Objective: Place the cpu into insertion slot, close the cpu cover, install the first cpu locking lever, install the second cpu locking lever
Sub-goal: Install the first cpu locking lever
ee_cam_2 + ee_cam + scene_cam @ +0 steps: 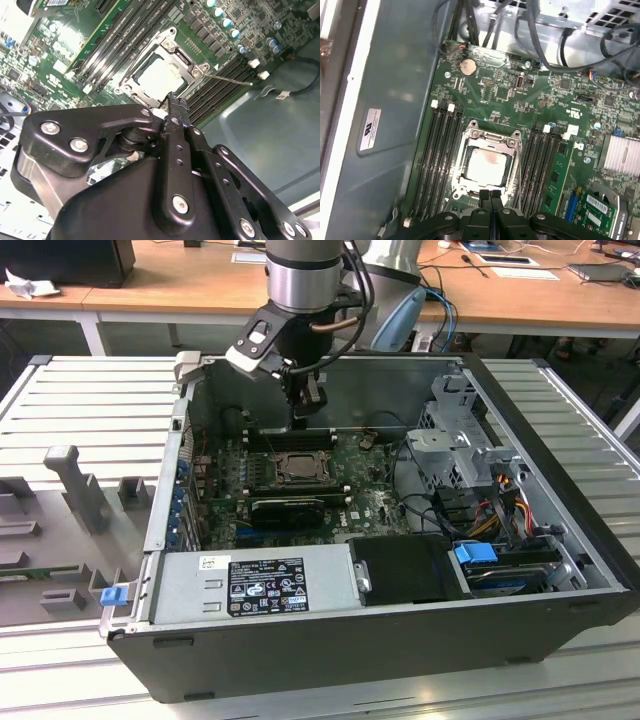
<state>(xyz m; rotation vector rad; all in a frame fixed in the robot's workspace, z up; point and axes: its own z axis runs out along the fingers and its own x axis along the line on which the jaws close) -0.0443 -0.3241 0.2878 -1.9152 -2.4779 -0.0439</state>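
Cpu [485, 164] lay flat in the insertion slot [456, 176], silver top up, edges square to the socket rim. Being square, it had no long axis I could name. Cpu cover [491, 144] sat down around it. Gripper [490, 195] hung over 1 edge of the socket, jaws pressed fully together, gripping nothing. 1 thin lever [227, 79] angled out over the memory slots [220, 92].

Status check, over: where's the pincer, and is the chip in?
Pincer shut, poised at the edge of the chip. Chip seated, cover down around it. One lever sticking out sideways.
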